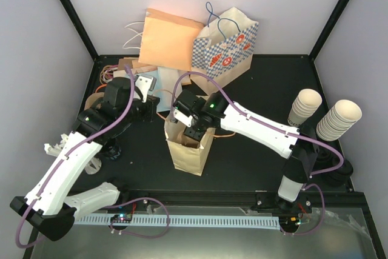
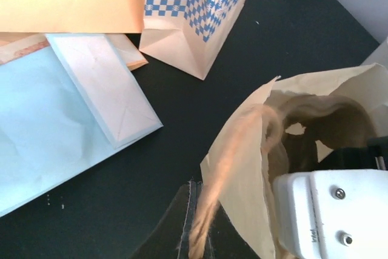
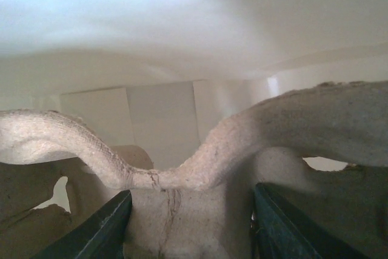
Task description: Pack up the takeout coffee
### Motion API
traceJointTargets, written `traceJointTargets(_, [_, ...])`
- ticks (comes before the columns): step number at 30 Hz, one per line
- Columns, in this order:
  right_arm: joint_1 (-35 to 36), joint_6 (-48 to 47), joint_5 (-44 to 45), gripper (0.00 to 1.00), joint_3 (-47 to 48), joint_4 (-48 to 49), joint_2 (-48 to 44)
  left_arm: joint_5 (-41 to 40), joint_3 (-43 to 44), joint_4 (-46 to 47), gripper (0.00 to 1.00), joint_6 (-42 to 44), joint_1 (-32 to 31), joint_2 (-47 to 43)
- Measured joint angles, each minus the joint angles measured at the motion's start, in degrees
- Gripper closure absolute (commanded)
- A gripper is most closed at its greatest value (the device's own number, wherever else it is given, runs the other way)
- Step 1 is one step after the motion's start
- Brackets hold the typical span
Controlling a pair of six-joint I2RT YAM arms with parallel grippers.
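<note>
A small brown paper bag (image 1: 188, 153) stands open in the middle of the table. My left gripper (image 2: 197, 210) is shut on the bag's twisted paper handle (image 2: 212, 192) at its left rim (image 2: 242, 162). My right gripper (image 1: 193, 127) reaches down into the bag's mouth. In the right wrist view the creased brown pulp of a cup carrier fills the gap between the two dark fingers (image 3: 103, 228), which press on both its sides. The carrier's wavy edge runs across just in front.
An orange paper bag (image 1: 170, 37) and a blue checkered bag (image 1: 227, 47) stand at the back. Flat pale-blue and white bags (image 2: 103, 89) lie left of the brown bag. Two stacks of lidless cream cups (image 1: 305, 107) (image 1: 339, 119) stand at the right.
</note>
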Motion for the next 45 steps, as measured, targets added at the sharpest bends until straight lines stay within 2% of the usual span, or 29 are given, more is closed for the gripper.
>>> traceJointTargets(8, [0.00, 0.20, -0.15, 0.48, -1.14, -1.66, -0.33, -1.73, 0.17, 0.00, 0.98, -0.24, 0.02, 0.00])
traceJointTargets(16, [0.00, 0.42, -0.20, 0.48, 1.88, -3.91, 3.04, 3.48, -0.26, 2.51, 0.98, -0.28, 0.00, -2.21])
traceJointTargets(25, [0.33, 1.42, -0.46, 0.48, 4.87, -7.21, 7.65, 4.81, -0.72, 3.89, 0.98, -0.28, 0.02, -2.25])
traceJointTargets(28, [0.33, 1.46, -0.63, 0.47, 4.94, -7.76, 7.65, 4.81, -0.74, 4.13, 0.89, -0.22, 0.02, -2.25])
traceJointTargets(32, [0.35, 1.57, -0.68, 0.47, 5.01, -8.15, 7.65, 4.81, -0.76, 4.17, 0.59, -0.07, 0.02, -2.32])
traceJointTargets(34, [0.39, 1.66, -0.70, 0.47, 5.01, -8.24, 7.65, 4.81, -0.76, 4.15, 0.50, -0.09, 0.02, -2.71])
traceJointTargets(40, [0.39, 1.66, -0.81, 0.47, 5.01, -8.22, 7.65, 6.34, -1.20, 4.94, 0.48, 1.20, 0.02, -9.44])
traceJointTargets(45, [0.39, 1.70, -1.01, 0.47, 5.03, -8.20, 7.65, 14.43, -1.55, 7.19, 0.51, 1.79, -0.02, -14.88])
